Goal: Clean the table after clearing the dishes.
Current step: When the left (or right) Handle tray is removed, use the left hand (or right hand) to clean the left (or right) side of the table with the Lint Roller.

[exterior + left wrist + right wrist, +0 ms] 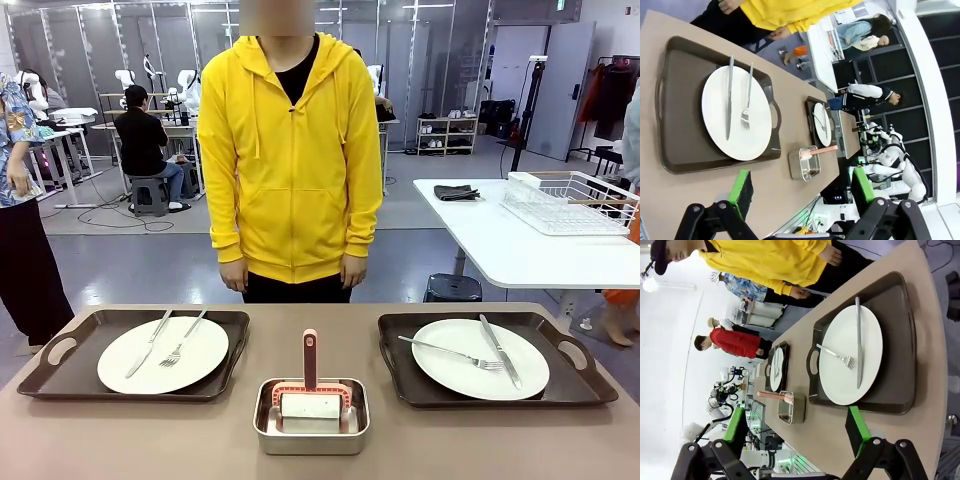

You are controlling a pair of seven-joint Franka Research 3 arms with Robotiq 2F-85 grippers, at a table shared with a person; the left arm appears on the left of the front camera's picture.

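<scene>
At the table (150,440), left gripper (800,175) and right gripper (795,412) gape empty, and lifting a tray (70,382) tilted could slide fork (183,340) or knife (150,343) off its plate (200,365).

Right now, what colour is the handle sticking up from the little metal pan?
The handle is salmon pink, clearest in the front view.

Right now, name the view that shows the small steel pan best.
The front view: the steel pan sits close and centred, its pink-handled roller plain to see. Both wrist views show it small and sideways, farther off.
</scene>
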